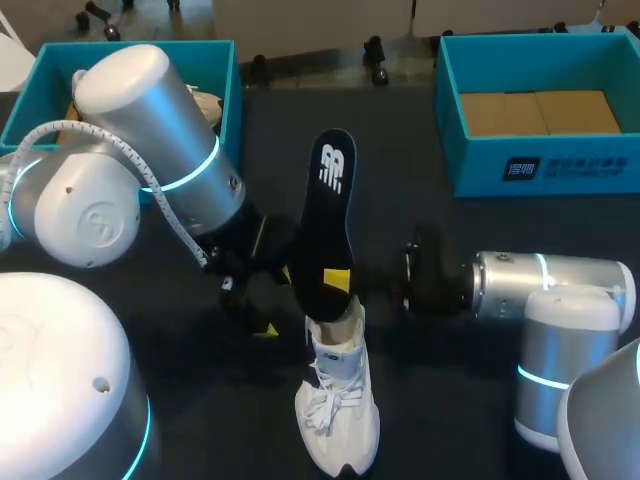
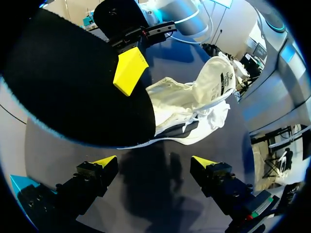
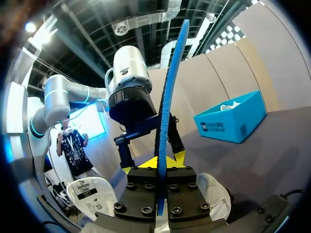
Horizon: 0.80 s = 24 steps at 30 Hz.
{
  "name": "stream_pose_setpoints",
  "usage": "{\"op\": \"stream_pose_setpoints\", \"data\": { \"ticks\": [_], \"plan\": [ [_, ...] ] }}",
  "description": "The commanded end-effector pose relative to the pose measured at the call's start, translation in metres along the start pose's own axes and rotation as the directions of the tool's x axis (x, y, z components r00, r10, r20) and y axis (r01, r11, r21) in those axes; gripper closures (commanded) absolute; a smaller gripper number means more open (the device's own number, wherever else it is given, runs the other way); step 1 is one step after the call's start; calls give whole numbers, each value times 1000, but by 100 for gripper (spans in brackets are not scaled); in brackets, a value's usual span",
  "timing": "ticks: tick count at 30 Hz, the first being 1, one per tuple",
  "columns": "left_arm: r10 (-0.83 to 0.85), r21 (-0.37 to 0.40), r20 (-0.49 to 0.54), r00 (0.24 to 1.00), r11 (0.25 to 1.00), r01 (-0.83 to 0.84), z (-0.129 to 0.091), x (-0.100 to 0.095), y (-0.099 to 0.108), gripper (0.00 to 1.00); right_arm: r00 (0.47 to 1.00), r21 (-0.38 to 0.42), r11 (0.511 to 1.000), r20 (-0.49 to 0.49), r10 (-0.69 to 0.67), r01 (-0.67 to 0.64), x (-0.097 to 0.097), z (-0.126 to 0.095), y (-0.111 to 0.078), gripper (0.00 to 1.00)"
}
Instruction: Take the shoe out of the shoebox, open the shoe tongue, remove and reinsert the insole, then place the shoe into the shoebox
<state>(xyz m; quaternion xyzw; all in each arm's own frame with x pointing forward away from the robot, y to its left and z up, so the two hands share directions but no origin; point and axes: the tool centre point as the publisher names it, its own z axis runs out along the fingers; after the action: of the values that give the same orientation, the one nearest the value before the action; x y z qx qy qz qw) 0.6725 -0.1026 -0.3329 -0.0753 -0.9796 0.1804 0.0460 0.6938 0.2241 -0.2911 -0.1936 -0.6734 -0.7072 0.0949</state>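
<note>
Standing on the dark bench (image 1: pixel 440 400), outside any box: one white shoe (image 1: pixel 340 405), laces up, toe pointing away from the boxes.

Item: black insole (image 1: pixel 333 215). It rises steeply from the heel end of the shoe, most of its length clear above it. The lower end sits at the shoe's opening; whether it is tucked inside cannot be told.

Item: right pincer (image 3: pixel 163 162). It is clamped on the insole just above the shoe, one finger on each face, the insole's edge running up between them.

Item: left pincer (image 2: pixel 154 165). Its fingers are spread with nothing between them, and it hangs just beside the shoe's heel on the side opposite the right pincer, touching neither shoe nor insole.

Item: teal box (image 1: pixel 232 75), well beyond the shoe on the left arm's side, partly hidden by that arm. Second teal box (image 1: pixel 470 160), well beyond the shoe on the right arm's side, with brown card in its bottom.

Progress, as judged: taking the shoe out is done, and the mouth looks opened enough to pass the insole. The insole step is in hand; whether it is coming out or going back cannot be told. Left to do: seat the insole flat inside and return the shoe to its box.
</note>
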Motion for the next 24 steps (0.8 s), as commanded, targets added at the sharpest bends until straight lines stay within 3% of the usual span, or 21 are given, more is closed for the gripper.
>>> {"op": "stream_pose_setpoints", "data": {
  "ticks": [1,11,24],
  "plan": [
    [0,-2,0,1000,1000,0,0,0,0,0,1000,-10,1000,6,-3,3,2,-7,-1,100],
    [4,-2,3,1000,1000,-4,4,0,1,0,1000,5,1000,2,23,-23,-8,-11,7,100],
    [-4,-5,27,1000,1000,4,15,7,6,0,992,5,992,28,125,-125,-24,-15,0,100]
  ]
}}
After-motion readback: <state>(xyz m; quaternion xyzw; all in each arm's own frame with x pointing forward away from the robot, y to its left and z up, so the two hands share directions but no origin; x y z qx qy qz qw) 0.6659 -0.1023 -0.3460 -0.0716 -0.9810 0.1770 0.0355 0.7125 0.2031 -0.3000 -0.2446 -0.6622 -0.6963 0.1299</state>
